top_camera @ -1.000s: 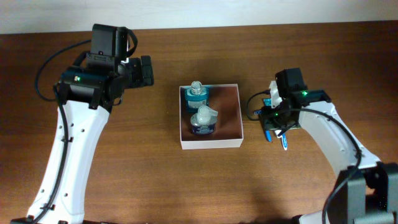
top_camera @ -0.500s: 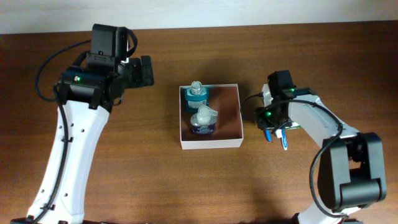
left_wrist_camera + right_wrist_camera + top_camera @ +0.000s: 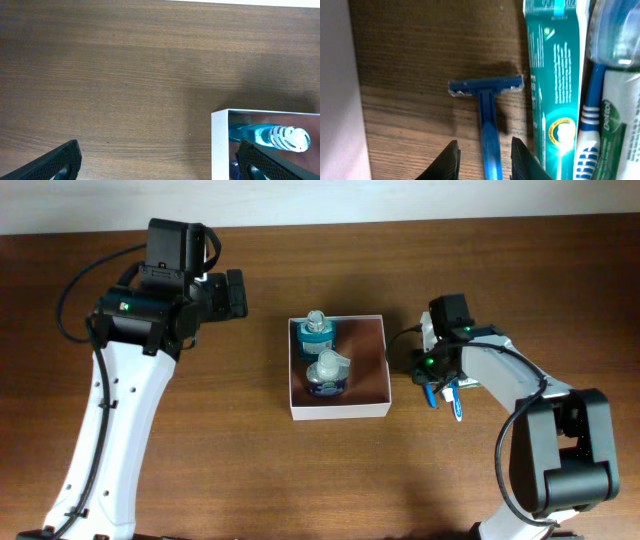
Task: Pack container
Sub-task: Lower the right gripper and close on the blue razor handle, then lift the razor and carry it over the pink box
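1. Brown wood-grain table under a pale wall at the far edge, and all the action is on the right side
2. The right gripper has just parted its fingers: pressed together a second ago, now a narrow gap, and the arm has folded in closer to the box
3. The blue razor lies flat on the wood, its handle running straight between those fingers with a sliver of gap on each side, so it is straddled, not clamped
4. The container sits just beside that hand, with a teal bottle and a second bottle already inside
5. The toothpaste tube and toothbrush lie just off the hand's other side, out of its grasp
6. The left gripper hangs near the box's opposite side, fingers spread wide, nothing between them
7. My read: this is the set-up for a grab on the razor, then a lift and a short carry over the low rim
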